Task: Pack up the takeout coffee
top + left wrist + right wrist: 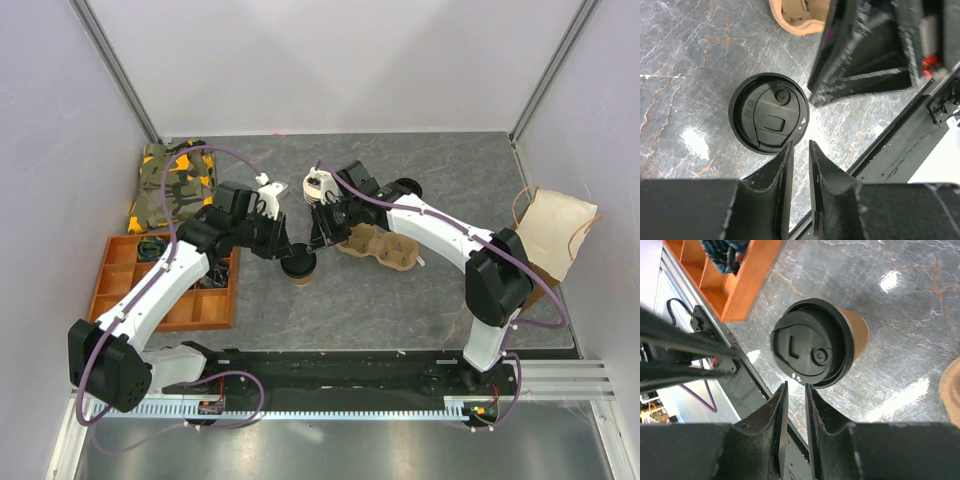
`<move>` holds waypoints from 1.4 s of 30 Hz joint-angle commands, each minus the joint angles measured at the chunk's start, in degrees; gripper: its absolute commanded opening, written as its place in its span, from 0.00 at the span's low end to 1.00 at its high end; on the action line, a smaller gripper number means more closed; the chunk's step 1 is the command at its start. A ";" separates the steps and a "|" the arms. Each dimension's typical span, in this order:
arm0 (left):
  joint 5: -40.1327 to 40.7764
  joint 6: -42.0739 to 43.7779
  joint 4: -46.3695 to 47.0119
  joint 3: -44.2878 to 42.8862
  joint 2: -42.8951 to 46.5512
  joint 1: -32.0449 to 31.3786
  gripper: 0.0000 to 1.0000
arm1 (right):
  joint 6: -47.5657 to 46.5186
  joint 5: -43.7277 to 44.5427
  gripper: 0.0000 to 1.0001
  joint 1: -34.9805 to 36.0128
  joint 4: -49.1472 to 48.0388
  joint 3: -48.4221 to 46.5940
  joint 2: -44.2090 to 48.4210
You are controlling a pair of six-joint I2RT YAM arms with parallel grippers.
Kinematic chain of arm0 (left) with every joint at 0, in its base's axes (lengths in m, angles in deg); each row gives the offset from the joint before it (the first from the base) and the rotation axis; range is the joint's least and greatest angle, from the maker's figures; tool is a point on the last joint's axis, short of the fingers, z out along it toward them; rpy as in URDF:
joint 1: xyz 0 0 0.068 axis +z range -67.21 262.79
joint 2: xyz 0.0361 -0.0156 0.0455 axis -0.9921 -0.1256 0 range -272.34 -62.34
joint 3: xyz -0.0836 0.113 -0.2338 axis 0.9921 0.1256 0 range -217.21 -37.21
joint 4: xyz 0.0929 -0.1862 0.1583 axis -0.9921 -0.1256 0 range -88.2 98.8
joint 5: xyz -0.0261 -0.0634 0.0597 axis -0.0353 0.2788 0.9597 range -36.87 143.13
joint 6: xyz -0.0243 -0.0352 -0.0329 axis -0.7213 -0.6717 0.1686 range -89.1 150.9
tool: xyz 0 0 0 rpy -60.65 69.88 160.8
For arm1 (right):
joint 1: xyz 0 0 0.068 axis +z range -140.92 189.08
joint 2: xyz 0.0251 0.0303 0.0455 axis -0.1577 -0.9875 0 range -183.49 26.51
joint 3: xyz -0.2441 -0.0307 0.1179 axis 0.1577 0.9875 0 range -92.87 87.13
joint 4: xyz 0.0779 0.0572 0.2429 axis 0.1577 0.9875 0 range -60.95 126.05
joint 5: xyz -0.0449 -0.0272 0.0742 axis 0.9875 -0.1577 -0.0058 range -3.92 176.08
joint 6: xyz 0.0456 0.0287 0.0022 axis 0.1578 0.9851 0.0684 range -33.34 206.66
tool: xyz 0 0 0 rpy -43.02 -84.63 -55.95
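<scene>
Black lid [769, 113] sits on the cup [299, 268], mid-worktop near the carrier [385, 250]. Over it hang the left gripper [801, 146] and right gripper [796, 386], narrowly parted, empty; seating it in the carrier likely remains.

Black-lidded brown takeout coffee [812, 347] stands upright, uncrushed.

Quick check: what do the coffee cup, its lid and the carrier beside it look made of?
Cup: brown paper, matte, by its kraft-coloured wall.
Lid: black plastic, slight sheen, moulded sip hole and embossed marks.
Carrier: likely moulded pulp, dull tan, rounded wells.
</scene>
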 commanded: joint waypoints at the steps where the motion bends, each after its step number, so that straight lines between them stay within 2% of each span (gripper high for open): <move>1: 2.36 -0.67 0.25 -1.61 -3.05 0.01 0.24 | -1.92 0.23 0.27 1.76 -0.77 -0.29 3.24; 11: -3.36 -5.77 5.78 -3.46 -9.65 1.51 0.24 | -6.85 4.98 0.23 3.60 -2.27 3.15 5.35; 20: -2.39 -6.47 5.96 -3.20 -11.67 1.42 0.23 | -9.84 14.03 0.22 4.48 0.46 -2.21 3.77; 36: -2.74 -6.03 5.17 -1.70 -13.08 1.51 0.22 | -8.78 14.65 0.23 4.48 2.13 -6.35 0.43; 42: -2.56 -6.39 5.17 -1.35 -13.60 1.51 0.22 | -5.36 14.22 0.22 4.05 -0.33 -3.55 1.39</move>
